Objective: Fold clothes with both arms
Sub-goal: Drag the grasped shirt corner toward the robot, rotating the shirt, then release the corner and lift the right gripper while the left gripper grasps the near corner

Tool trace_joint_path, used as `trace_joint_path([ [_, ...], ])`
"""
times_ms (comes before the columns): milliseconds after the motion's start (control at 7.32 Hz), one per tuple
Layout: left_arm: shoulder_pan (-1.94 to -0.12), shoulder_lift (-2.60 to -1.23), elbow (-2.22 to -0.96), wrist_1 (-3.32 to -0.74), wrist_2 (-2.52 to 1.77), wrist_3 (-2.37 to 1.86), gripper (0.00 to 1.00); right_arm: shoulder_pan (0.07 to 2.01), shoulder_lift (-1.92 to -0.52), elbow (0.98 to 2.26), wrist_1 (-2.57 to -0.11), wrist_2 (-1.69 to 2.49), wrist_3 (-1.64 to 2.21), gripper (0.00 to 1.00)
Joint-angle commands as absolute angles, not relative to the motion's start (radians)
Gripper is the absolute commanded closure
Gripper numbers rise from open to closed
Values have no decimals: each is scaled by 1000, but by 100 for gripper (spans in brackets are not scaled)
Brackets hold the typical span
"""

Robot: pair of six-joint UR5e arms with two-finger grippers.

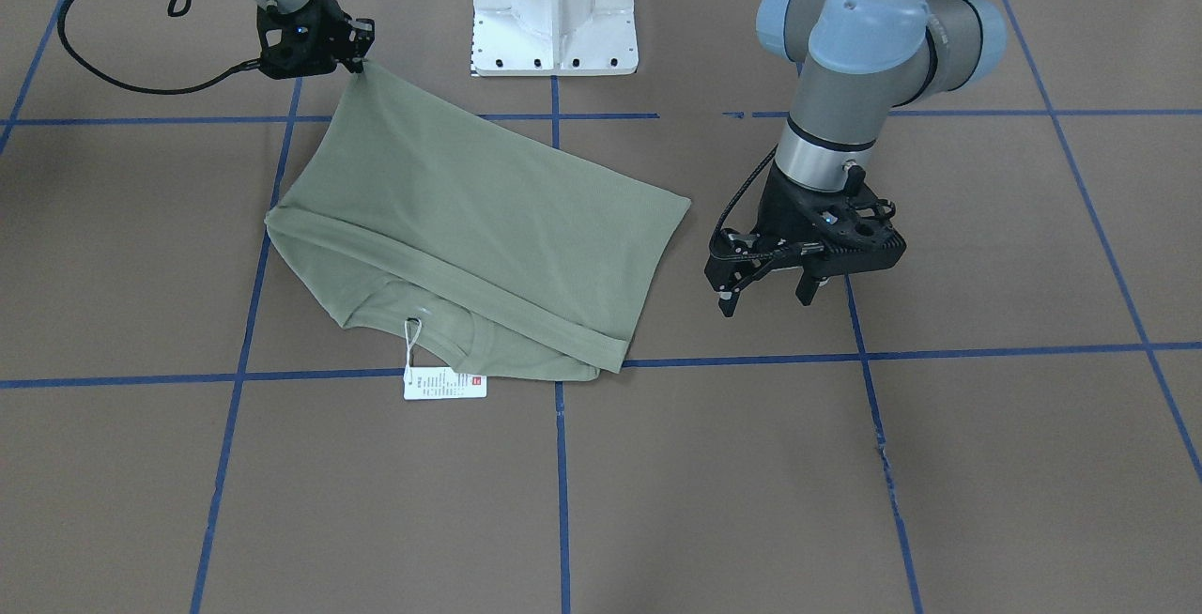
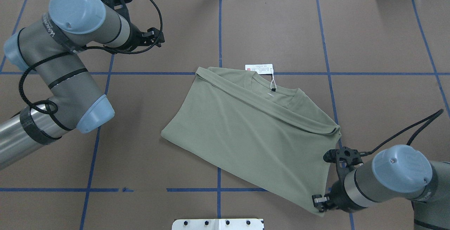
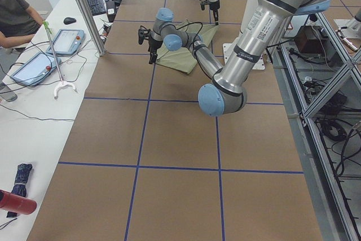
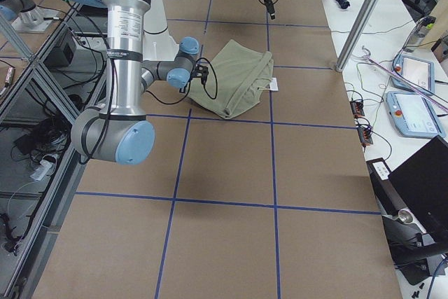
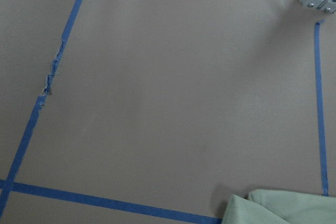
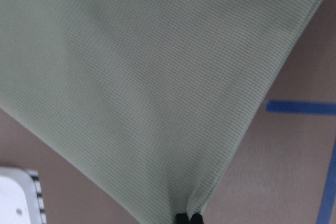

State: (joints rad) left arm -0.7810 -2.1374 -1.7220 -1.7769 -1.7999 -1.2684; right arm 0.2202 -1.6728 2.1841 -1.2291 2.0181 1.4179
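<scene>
The pale sage-green shirt [image 1: 470, 210] lies folded on the brown table, with its white hang tag [image 1: 445, 383] beside the neck. It also shows in the overhead view [image 2: 246, 131]. My right gripper [image 1: 362, 62] is shut on one corner of the shirt near the robot base and holds that corner slightly raised. The right wrist view shows the closed fingertips [image 6: 188, 217] pinching the fabric [image 6: 147, 87]. My left gripper [image 1: 765, 302] is open and empty, hovering over bare table beside the shirt's opposite side, apart from it. The left wrist view shows mostly table and a shirt edge [image 5: 278, 208].
The white pedestal base [image 1: 554, 8] stands just behind the shirt. Blue tape lines [image 1: 559, 464] grid the brown table. An operator's bench with tablets [image 3: 39, 55] and a metal post [image 3: 84, 9] run along the table's far side.
</scene>
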Motion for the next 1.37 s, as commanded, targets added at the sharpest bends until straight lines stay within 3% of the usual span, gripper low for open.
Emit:
trace_joint_path([
  [0,-781,-2137,-1732,-1775,-1799,-1269,0,106,-1677,2207,-1227,2042,1506,84],
  [137,-781,-2138,-1736,-1773,-1801,-1270,0,100,-1677,2221,-1227,2042,1511,6],
  [273,-776,-2138,-1752,-1773,-1802,-1270,0,106,-1677,2253,-1227,2040,1512,0],
  [683,-703,-2065,-1882,-1743,-1895,-1337,0,347,-1626,2250,-1220,2036,1509,0],
  [1230,-392,-2066,-1908,-1749,-1804,-1768,0,633,-1511,2237,-1220,2039,1496,0],
])
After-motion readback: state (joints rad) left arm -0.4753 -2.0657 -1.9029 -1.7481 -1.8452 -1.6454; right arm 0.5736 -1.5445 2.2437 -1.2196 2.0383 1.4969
